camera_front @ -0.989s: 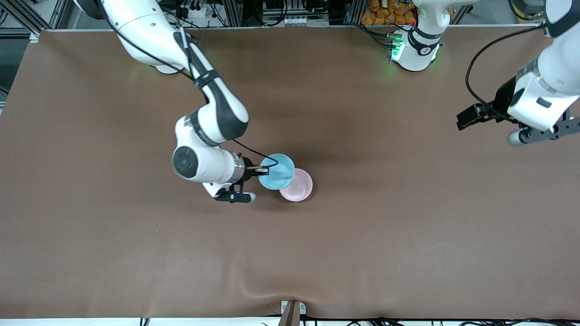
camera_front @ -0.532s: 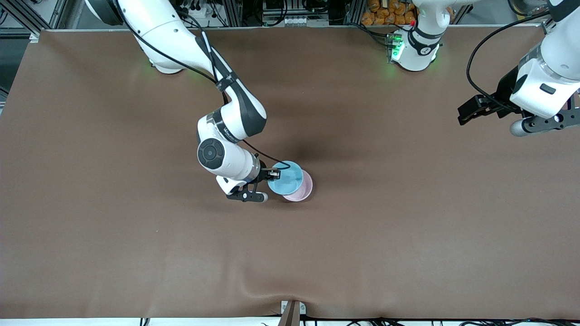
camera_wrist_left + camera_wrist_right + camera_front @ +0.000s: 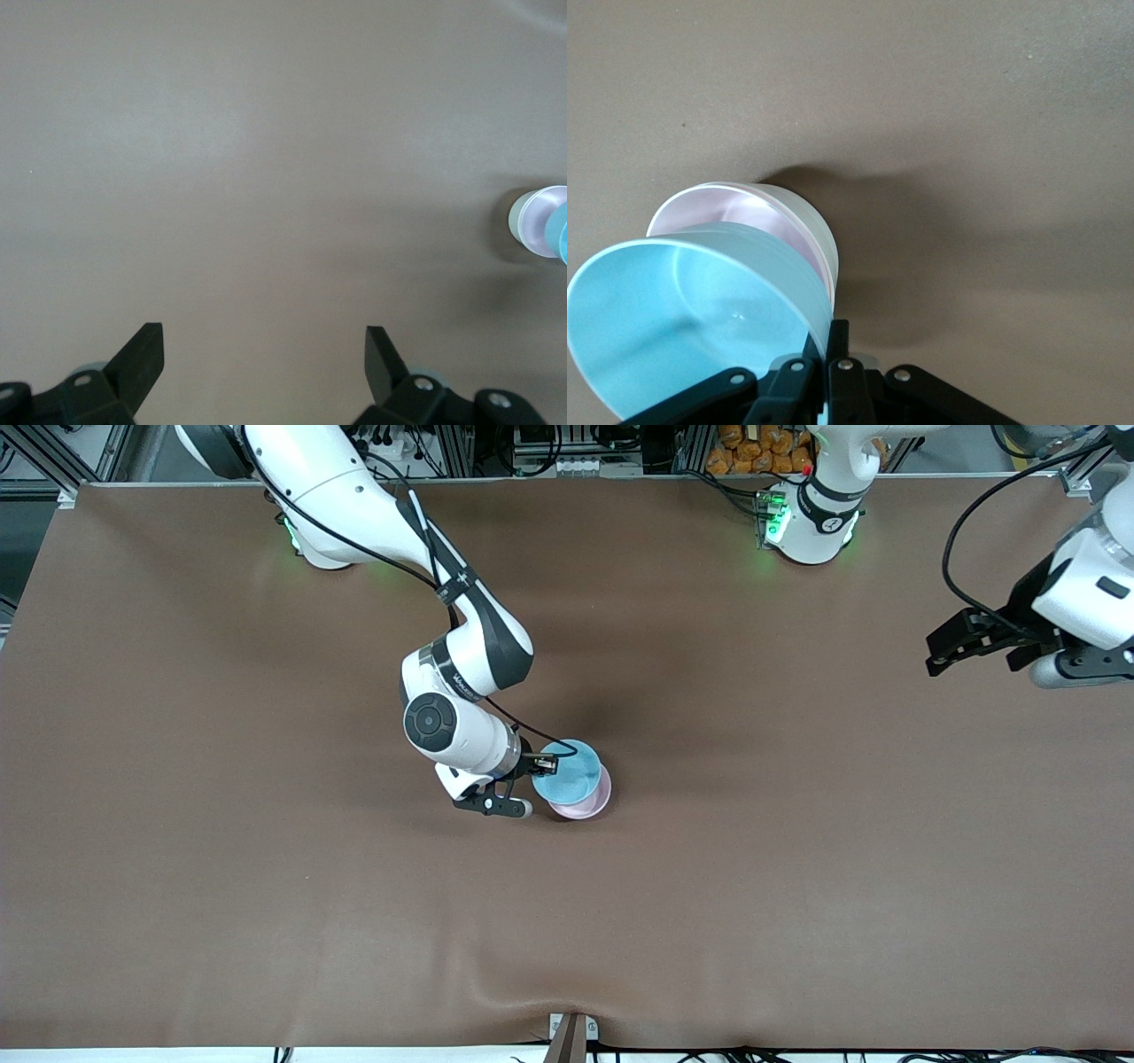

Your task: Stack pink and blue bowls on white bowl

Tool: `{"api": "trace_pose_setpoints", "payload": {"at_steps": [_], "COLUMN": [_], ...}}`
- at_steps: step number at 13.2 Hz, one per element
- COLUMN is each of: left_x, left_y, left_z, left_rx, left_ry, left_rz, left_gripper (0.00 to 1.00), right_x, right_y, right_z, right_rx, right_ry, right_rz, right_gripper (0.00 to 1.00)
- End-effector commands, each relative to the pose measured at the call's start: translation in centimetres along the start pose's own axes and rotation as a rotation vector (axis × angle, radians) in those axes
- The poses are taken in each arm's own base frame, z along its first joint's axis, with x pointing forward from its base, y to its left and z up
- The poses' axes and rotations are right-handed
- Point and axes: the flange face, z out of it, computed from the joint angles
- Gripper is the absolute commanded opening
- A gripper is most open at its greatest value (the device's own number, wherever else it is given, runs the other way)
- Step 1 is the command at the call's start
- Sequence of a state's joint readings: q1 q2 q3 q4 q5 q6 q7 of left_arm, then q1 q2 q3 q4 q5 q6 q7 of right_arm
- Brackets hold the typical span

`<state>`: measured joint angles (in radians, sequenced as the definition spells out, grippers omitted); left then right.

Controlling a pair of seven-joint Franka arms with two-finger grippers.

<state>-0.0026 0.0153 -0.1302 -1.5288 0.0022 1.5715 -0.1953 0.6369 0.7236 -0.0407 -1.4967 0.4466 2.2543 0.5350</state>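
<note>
My right gripper is shut on the rim of the light blue bowl and holds it tilted, overlapping most of the pink bowl near the table's middle. In the right wrist view the gripper pinches the blue bowl's rim. There the pink bowl sits nested in the white bowl, whose outer wall shows. The white bowl is hidden in the front view. My left gripper is open and empty, up over the table's left-arm end. The left wrist view shows its gripper and the stack far off.
The brown table cloth is bare around the stack. A small metal bracket sits at the table edge nearest the front camera.
My right gripper has carried the blue bowl sideways until it covers most of the pink bowl. My left arm has drawn back toward its end of the table.
</note>
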Motion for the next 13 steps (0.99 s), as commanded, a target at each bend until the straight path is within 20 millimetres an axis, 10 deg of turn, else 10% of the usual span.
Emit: {"api": "trace_pose_setpoints", "payload": {"at_steps": [1,13], "left_x": [-1.6,-1.4], "left_y": [0.5,-0.1], "left_z": [-0.9,-1.0], "left_rx": [0.023,0.008], "left_ry": [0.023,0.001], "left_rz": [0.021,0.01], "left_gripper": [1.0,1.0], "right_x": [-0.1,0.2], "right_y": [-1.4,-1.6], "right_z": [0.6,1.4], "right_rx": [0.002,0.009], "right_ry": [0.023,0.055], "right_rz": [0.026,0.012], "right_gripper": [0.0,0.0]}}
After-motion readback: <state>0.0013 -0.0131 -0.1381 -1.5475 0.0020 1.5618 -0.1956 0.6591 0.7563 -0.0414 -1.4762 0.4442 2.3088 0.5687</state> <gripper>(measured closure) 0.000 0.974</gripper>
